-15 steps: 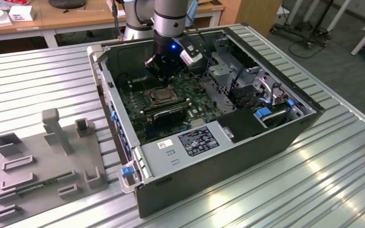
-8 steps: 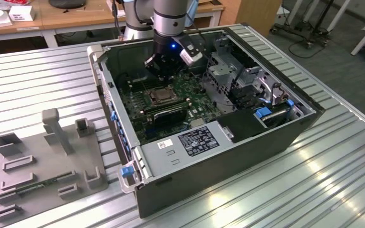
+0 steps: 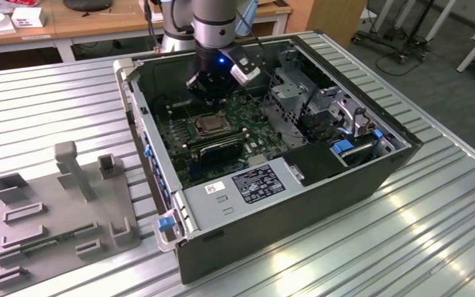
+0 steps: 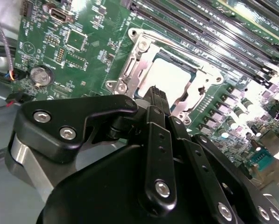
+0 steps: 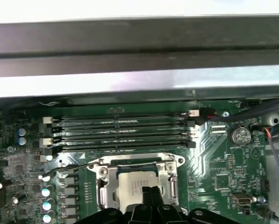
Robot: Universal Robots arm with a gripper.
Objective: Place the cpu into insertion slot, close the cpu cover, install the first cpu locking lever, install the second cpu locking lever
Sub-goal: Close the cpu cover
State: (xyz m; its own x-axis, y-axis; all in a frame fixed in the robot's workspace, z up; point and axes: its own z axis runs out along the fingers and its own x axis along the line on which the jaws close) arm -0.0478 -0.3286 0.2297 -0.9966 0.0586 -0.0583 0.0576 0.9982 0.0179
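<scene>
The cpu (image 5: 135, 183) (image 4: 172, 77) lies flat in the insertion slot (image 3: 208, 126) on the green board, its pale metal face showing through the window of the cpu cover (image 5: 138, 161) (image 4: 130, 70). The silvery cover frame lies down around the chip. A thin wire lever (image 5: 76, 164) juts out beside the socket at a slant. My black gripper (image 5: 151, 192) (image 4: 155, 93) (image 3: 213, 93) hovers just above the chip's edge, its fingertips pressed together and holding nothing.
The board sits inside an open computer case (image 3: 386, 167) lying on a ribbed metal table. Long memory slots (image 5: 120, 130) run beside the socket, and a coin battery (image 5: 239, 135) sits nearby. A drive cage (image 3: 303, 99) and power supply (image 3: 254, 182) flank the board. A grey fixture (image 3: 56, 210) stands on the exterior view's left.
</scene>
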